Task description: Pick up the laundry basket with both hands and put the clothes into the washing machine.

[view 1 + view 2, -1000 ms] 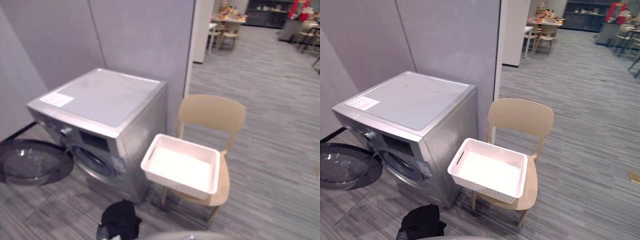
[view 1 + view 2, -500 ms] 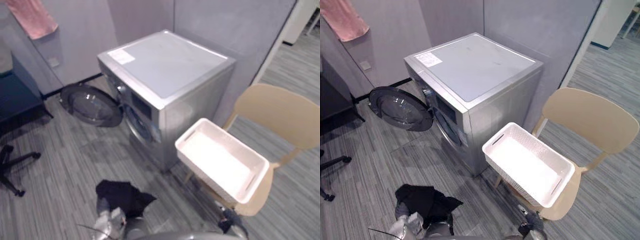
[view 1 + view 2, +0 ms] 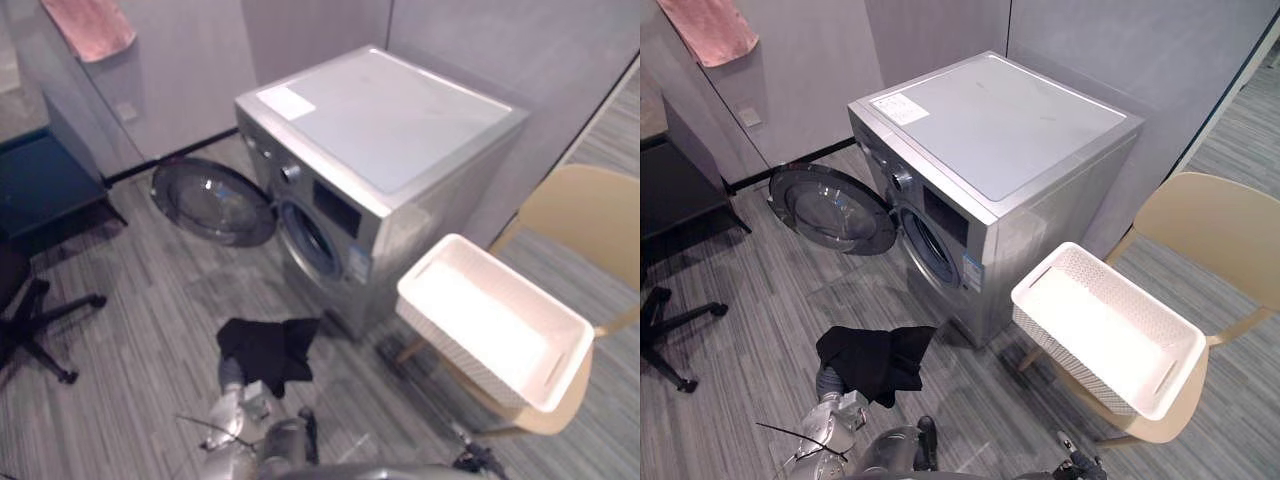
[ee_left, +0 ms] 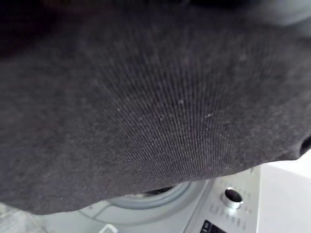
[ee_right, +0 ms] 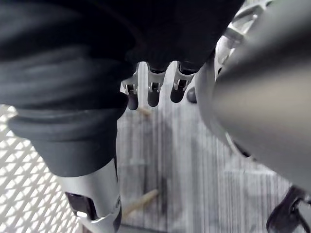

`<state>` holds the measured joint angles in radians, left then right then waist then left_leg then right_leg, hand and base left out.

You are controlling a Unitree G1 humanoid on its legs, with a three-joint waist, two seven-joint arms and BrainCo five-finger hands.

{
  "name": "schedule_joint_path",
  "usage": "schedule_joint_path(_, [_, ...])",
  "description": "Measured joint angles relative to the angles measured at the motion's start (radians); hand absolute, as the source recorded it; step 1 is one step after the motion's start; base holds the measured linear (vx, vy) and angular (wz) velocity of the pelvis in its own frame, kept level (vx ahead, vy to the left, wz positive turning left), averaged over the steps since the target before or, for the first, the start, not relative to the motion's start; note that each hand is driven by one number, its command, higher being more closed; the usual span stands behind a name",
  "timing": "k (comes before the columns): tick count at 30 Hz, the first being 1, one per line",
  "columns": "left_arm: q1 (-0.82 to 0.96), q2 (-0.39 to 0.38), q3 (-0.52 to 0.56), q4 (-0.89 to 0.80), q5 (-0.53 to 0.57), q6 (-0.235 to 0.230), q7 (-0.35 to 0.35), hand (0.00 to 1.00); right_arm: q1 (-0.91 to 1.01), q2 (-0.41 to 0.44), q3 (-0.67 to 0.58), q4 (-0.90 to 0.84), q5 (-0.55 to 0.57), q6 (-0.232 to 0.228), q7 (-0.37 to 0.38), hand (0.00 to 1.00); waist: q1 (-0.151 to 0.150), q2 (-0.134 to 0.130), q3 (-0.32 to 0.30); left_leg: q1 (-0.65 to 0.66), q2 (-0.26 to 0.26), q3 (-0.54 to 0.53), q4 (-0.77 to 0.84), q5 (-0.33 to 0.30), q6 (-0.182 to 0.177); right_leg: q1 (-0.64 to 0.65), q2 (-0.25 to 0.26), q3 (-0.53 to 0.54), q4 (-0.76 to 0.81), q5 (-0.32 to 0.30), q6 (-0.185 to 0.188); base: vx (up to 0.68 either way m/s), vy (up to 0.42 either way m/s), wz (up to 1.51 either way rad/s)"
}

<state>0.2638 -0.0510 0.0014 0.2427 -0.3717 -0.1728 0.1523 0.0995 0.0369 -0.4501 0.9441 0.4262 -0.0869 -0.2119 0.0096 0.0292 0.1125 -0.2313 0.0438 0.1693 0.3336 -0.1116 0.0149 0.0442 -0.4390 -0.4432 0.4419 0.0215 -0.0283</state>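
One basket [image 3: 1110, 330] (white), one black garment [image 3: 875, 360].

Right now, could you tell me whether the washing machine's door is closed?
No, the washing machine has its round door swung wide open, lying out to the side of the drum opening.

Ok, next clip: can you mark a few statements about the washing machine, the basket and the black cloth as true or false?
1. The washing machine has its door shut. False: the door stands open.
2. The white basket sits on the chair. True.
3. The basket is full of clothes. False: it looks empty.
4. The black cloth is outside the machine, at the left hand. True.
5. The right hand grips the basket. False: it holds nothing.
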Motion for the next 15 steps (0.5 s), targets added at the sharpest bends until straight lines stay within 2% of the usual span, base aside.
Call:
schedule_joint_path(1, [0.000, 0.003, -0.009, 0.000, 0.002, 0.000, -0.003, 1.00, 0.011, 0.011, 0.024, -0.015, 0.009, -0.001, 0.006, 0.00, 0.002, -0.002, -0.001, 0.037, -0.017, -0.008, -0.045, 0.010, 0.010, -0.037, 0.081, 0.102, 0.119, -0.098, 0.029, 0.07, 0.203, 0.32])
schedule_joint_path(2, [0.003, 0.003, -0.010, -0.001, 0.003, 0.001, -0.015, 1.00, 0.023, 0.027, 0.037, -0.026, 0.027, -0.009, 0.019, 0.00, 0.002, -0.026, -0.013, 0.073, -0.043, -0.022, -0.099, 0.024, 0.022, -0.071, 0.161, 0.166, 0.209, -0.184, 0.036, 0.10, 0.193, 0.39])
schedule_joint_path(3, [0.002, 0.004, -0.015, 0.000, 0.011, 0.002, -0.021, 1.00, 0.024, 0.044, 0.051, -0.025, 0.051, -0.022, 0.023, 0.00, 0.002, -0.050, -0.016, 0.107, -0.071, -0.033, -0.148, 0.028, 0.027, -0.104, 0.231, 0.178, 0.268, -0.256, 0.034, 0.08, 0.110, 0.35])
schedule_joint_path(4, [0.002, 0.004, -0.025, -0.001, 0.011, 0.003, -0.021, 1.00, 0.025, 0.044, 0.060, -0.027, 0.058, -0.022, 0.024, 0.00, 0.001, -0.055, -0.019, 0.117, -0.078, -0.034, -0.162, 0.028, 0.027, -0.121, 0.263, 0.179, 0.276, -0.283, 0.034, 0.07, 0.055, 0.27])
schedule_joint_path(5, [-0.002, 0.003, -0.051, 0.000, 0.022, 0.009, -0.024, 1.00, 0.027, 0.044, 0.065, -0.031, 0.076, -0.027, 0.030, 0.00, -0.005, -0.055, -0.017, 0.131, -0.084, -0.034, -0.177, 0.028, 0.028, -0.155, 0.322, 0.172, 0.264, -0.327, 0.034, 0.05, 0.021, 0.16])
schedule_joint_path(6, [-0.004, 0.002, -0.062, 0.000, 0.027, 0.011, -0.027, 1.00, 0.028, 0.045, 0.065, -0.035, 0.083, -0.029, 0.035, 0.00, -0.010, -0.054, -0.016, 0.136, -0.088, -0.036, -0.186, 0.027, 0.029, -0.173, 0.346, 0.171, 0.247, -0.343, 0.035, 0.08, 0.022, 0.21])
schedule_joint_path(7, [-0.012, 0.002, -0.080, 0.002, 0.032, 0.012, -0.038, 1.00, 0.029, 0.049, 0.066, -0.046, 0.091, -0.029, 0.040, 0.00, -0.026, -0.053, -0.015, 0.140, -0.089, -0.040, -0.198, 0.026, 0.031, -0.212, 0.392, 0.186, 0.197, -0.351, 0.038, 0.08, 0.001, 0.24])
schedule_joint_path(8, [-0.029, 0.000, -0.096, 0.004, 0.036, 0.013, -0.044, 1.00, 0.032, 0.049, 0.066, -0.051, 0.093, -0.030, 0.041, 0.00, -0.032, -0.051, -0.014, 0.140, -0.089, -0.042, -0.220, 0.027, 0.055, -0.245, 0.429, 0.211, 0.138, -0.348, 0.044, 0.07, -0.005, 0.27])
schedule_joint_path(10, [-0.055, -0.001, -0.120, 0.003, 0.051, 0.015, -0.045, 1.00, 0.044, 0.049, 0.067, -0.047, 0.092, -0.029, 0.039, 0.00, -0.047, -0.050, -0.013, 0.151, -0.092, -0.062, -0.255, 0.028, 0.056, -0.251, 0.452, 0.232, 0.019, -0.333, 0.047, 0.06, -0.053, 0.52])
schedule_joint_path(11, [-0.061, -0.003, -0.127, 0.003, 0.060, 0.015, -0.046, 1.00, 0.055, 0.048, 0.070, -0.046, 0.092, -0.026, 0.038, 0.00, -0.055, -0.058, -0.016, 0.155, -0.097, -0.075, -0.257, 0.028, 0.056, -0.233, 0.451, 0.241, -0.030, -0.314, 0.035, 0.18, -0.100, 0.85])
schedule_joint_path(12, [-0.066, -0.004, -0.132, 0.004, 0.070, 0.015, -0.049, 1.00, 0.082, 0.046, 0.074, -0.042, 0.091, -0.024, 0.037, 0.00, -0.053, -0.075, -0.018, 0.174, -0.114, -0.088, -0.258, 0.030, 0.052, -0.184, 0.430, 0.237, -0.108, -0.271, -0.010, 0.27, -0.121, 0.74])
schedule_joint_path(13, [-0.059, -0.006, -0.139, 0.005, 0.071, 0.016, -0.050, 1.00, 0.096, 0.045, 0.077, -0.041, 0.090, -0.023, 0.037, 0.00, -0.051, -0.074, -0.015, 0.176, -0.113, -0.090, -0.201, 0.033, 0.047, -0.161, 0.410, 0.190, -0.124, -0.196, -0.031, 0.23, -0.096, 0.64])
schedule_joint_path(14, [-0.055, -0.011, -0.145, 0.006, 0.070, 0.018, -0.049, 1.00, 0.097, 0.043, 0.076, -0.034, 0.090, -0.023, 0.037, 0.00, -0.054, -0.063, -0.015, 0.161, -0.101, -0.089, -0.147, 0.032, 0.047, -0.148, 0.414, 0.171, -0.121, -0.201, -0.040, 0.20, -0.087, 0.47])
schedule_joint_path(15, [-0.038, -0.006, -0.164, 0.003, 0.070, 0.018, -0.055, 1.00, 0.101, 0.028, 0.081, -0.031, 0.090, -0.025, 0.036, 0.00, -0.057, -0.039, -0.027, 0.108, -0.069, -0.089, 0.005, -0.039, 0.042, -0.121, 0.435, 0.147, -0.131, -0.221, -0.038, 0.13, -0.052, 0.38])
